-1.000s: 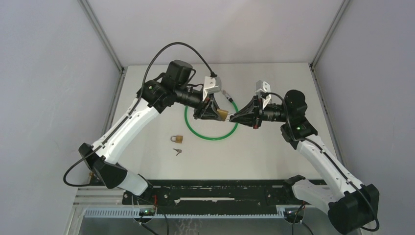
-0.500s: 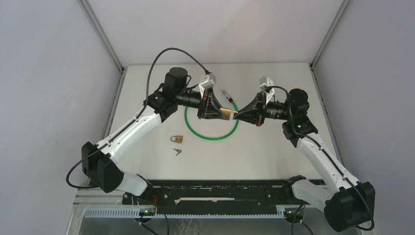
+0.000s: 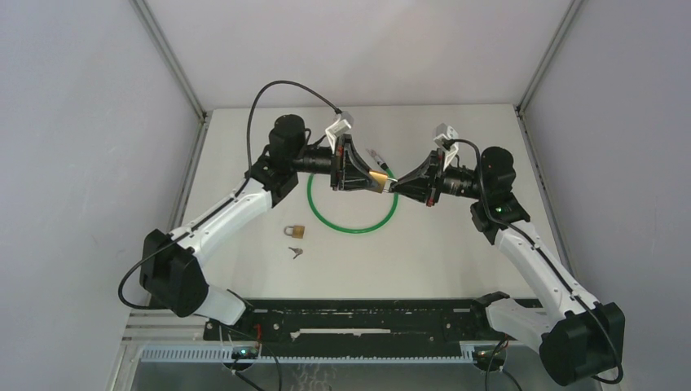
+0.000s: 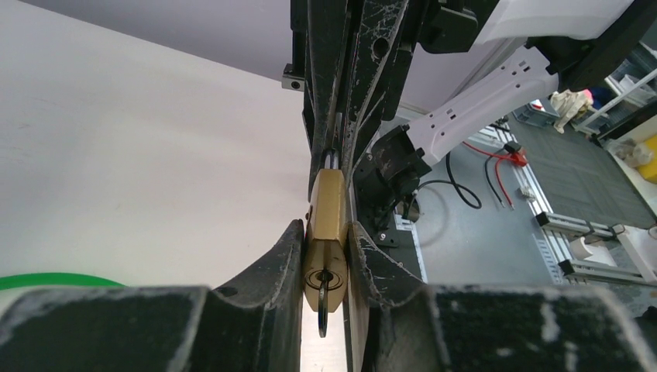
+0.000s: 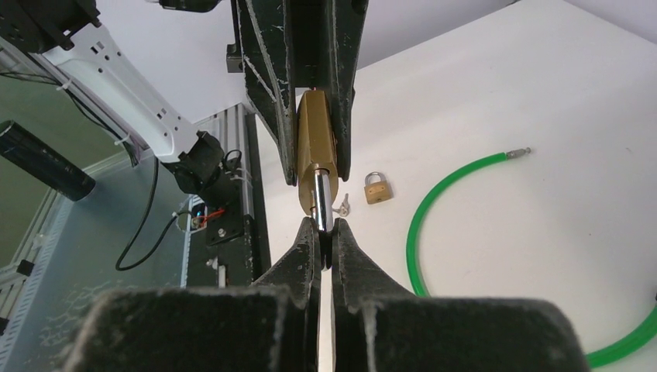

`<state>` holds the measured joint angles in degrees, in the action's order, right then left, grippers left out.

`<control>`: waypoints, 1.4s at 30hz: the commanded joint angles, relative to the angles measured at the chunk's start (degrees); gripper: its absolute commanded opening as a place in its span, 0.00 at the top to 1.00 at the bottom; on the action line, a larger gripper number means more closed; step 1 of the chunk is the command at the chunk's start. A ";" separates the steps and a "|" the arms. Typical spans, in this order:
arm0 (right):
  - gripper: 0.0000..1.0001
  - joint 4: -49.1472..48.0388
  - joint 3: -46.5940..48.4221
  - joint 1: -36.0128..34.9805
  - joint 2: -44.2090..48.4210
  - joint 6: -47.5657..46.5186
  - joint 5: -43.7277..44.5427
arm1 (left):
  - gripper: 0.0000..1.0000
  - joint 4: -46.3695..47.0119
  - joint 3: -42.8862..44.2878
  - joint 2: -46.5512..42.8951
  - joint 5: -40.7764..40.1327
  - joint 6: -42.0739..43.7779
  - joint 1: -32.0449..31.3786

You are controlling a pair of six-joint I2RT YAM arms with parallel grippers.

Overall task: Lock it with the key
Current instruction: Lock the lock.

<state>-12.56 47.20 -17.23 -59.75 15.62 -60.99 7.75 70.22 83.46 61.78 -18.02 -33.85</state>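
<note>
Two holds fix the padlock [image 3: 377, 177] aloft, at 1 o'clock of the green cable loop [image 3: 352, 230]: left gripper [image 4: 325, 236] clamps its brass body [image 4: 327, 205], right gripper [image 5: 325, 229] pinches the shackle [image 5: 321, 198]. Judged rigid, slick metal; grip flat faces.

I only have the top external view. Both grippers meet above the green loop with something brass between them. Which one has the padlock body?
Observer: The left gripper does. The left wrist view shows its fingers clamped on both sides of the brass padlock.
Operator: So what is the right one gripping?
Observer: In the right wrist view, the right gripper pinches the silver shackle sticking out of the padlock's end.
Operator: Is a key in it?
Observer: Yes. The left wrist view shows a key seated in the padlock's near end, facing that camera.
</note>
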 commanded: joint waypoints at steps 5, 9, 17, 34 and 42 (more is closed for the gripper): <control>1.00 -4.78 2.83 -5.35 -1.34 2.23 -5.19 | 1.00 12.09 -0.26 1.18 -7.21 -3.23 -4.21; 1.00 -4.11 4.86 -5.73 -2.39 1.39 -4.82 | 1.00 12.02 -0.88 1.37 -7.20 -3.22 -5.10; 1.00 -4.86 8.02 -5.63 -3.78 1.61 -4.06 | 1.00 17.90 -5.11 1.50 -8.21 -7.13 -5.77; 0.87 18.81 14.62 -3.71 -2.89 -16.37 1.65 | 1.00 14.93 -5.38 1.62 -9.91 -6.08 -6.53; 0.32 41.78 21.71 -0.88 -1.63 -33.73 3.00 | 1.00 9.13 -3.86 -0.83 -8.95 -0.10 -4.82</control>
<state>18.46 64.79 -18.37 -63.13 -7.07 -57.56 17.67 63.29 84.16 53.60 -22.31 -37.85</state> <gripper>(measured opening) 0.623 0.263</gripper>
